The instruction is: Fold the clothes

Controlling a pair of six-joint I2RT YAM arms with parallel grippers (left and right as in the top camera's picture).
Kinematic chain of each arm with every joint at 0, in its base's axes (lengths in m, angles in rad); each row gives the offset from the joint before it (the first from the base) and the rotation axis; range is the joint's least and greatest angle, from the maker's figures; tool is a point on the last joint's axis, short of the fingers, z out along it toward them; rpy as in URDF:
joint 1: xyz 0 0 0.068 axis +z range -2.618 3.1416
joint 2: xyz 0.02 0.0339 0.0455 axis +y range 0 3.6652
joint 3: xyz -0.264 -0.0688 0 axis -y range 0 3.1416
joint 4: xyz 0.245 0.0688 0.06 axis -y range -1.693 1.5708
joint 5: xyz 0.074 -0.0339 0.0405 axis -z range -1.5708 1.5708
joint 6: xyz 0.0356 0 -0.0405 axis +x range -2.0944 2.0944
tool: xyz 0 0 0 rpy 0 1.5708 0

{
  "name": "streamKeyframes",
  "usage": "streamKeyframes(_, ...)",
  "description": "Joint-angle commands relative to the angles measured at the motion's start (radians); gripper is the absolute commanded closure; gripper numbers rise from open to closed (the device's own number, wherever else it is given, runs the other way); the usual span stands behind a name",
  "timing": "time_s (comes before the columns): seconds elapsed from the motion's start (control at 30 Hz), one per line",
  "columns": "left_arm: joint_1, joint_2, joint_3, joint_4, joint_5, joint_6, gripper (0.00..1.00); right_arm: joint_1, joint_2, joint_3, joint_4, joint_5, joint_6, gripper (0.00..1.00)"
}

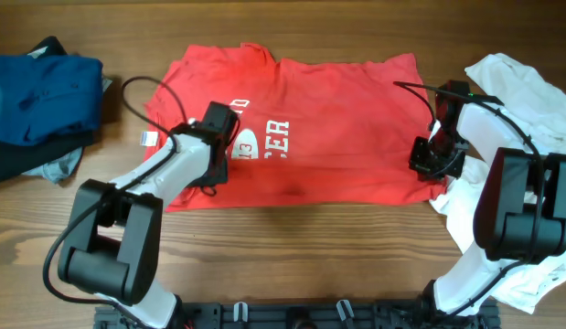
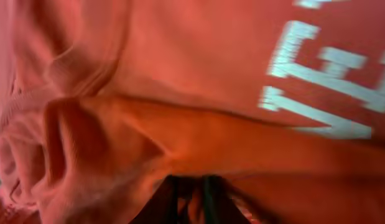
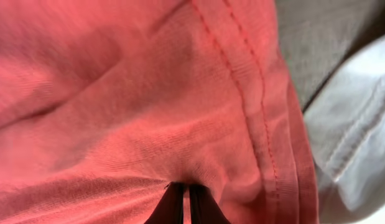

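Left arm [image 1: 159, 172] and right arm [image 1: 513, 210] share one build: white moulded links joined by large, rounded black joint housings. Each wrist carries a black, boxy head. A thin black cable [image 1: 134, 84] loops out far-left of the left wrist; a similar cable [image 1: 415, 89] runs along the right wrist, near a small green spot [image 1: 463, 90]. Left gripper [image 2: 191, 190] and right gripper [image 3: 185, 191] have dark, narrow fingers.

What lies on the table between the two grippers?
The red T-shirt, spread out with its white lettering, fills the stretch from the left gripper to the right gripper; the overhead view shows it.
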Motion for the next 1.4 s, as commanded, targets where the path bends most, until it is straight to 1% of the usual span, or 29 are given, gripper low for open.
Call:
streamKeyframes(0.0, 0.075, 0.01, -0.078, 0.004, 0.03, -0.104, 0.85, -0.014, 0.048, -0.016, 0.08, -0.031, -0.042, 0.94)
streamKeyframes(0.13, 0.11, 0.01, -0.107, -0.012, 0.059, -0.106, 0.86, -0.014, 0.048, -0.016, 0.029, -0.031, -0.064, 0.94)
streamKeyframes(0.27, 0.11, 0.01, -0.107, -0.096, 0.06, -0.16, 0.89, -0.014, 0.048, -0.016, -0.035, -0.033, -0.061, 0.94)
streamKeyframes(0.37, 0.11, 0.01, -0.107, -0.156, 0.058, -0.16, 0.88, -0.014, 0.048, -0.016, -0.084, -0.035, -0.061, 0.94)
streamKeyframes(0.6, 0.11, 0.01, -0.108, -0.225, 0.059, -0.16, 0.88, -0.014, 0.048, -0.019, -0.161, -0.035, -0.034, 0.95)
streamKeyframes(0.67, 0.11, 0.01, -0.108, -0.233, 0.059, -0.16, 0.88, -0.014, 0.037, -0.071, -0.147, -0.034, -0.003, 0.95)
streamKeyframes(0.77, 0.11, 0.01, -0.108, -0.229, 0.073, -0.16, 0.88, -0.014, 0.029, -0.16, -0.07, -0.037, 0.016, 0.95)
streamKeyframes(0.9, 0.11, 0.009, -0.108, -0.212, 0.073, -0.16, 0.86, -0.014, 0.004, -0.164, -0.053, -0.042, 0.03, 0.95)
streamKeyframes(0.97, 0.11, 0.0, -0.108, -0.199, 0.073, -0.16, 0.83, -0.014, -0.041, -0.164, -0.042, -0.043, 0.039, 0.95)
streamKeyframes(1.07, 0.11, -0.048, -0.108, -0.175, 0.074, -0.159, 0.75, -0.014, -0.14, -0.164, -0.018, -0.042, 0.041, 0.94)
streamKeyframes(1.2, 0.11, -0.174, -0.08, -0.153, 0.08, -0.136, 0.64, -0.014, -0.335, -0.163, 0.048, -0.042, 0.04, 0.88)
streamKeyframes(1.23, 0.11, -0.208, -0.064, -0.142, 0.096, -0.108, 0.59, -0.014, -0.383, -0.163, 0.067, -0.042, 0.039, 0.86)
streamKeyframes(1.3, 0.11, -0.265, -0.03, -0.109, 0.113, -0.074, 0.44, -0.014, -0.454, -0.163, 0.098, -0.042, 0.03, 0.82)
streamKeyframes(1.33, 0.11, -0.307, 0.002, -0.067, 0.133, -0.022, 0.3, -0.014, -0.497, -0.163, 0.122, -0.043, 0.008, 0.71)
streamKeyframes(1.37, 0.11, -0.332, 0.024, -0.041, 0.146, 0.011, 0.27, -0.014, -0.533, -0.163, 0.142, -0.047, -0.016, 0.65)
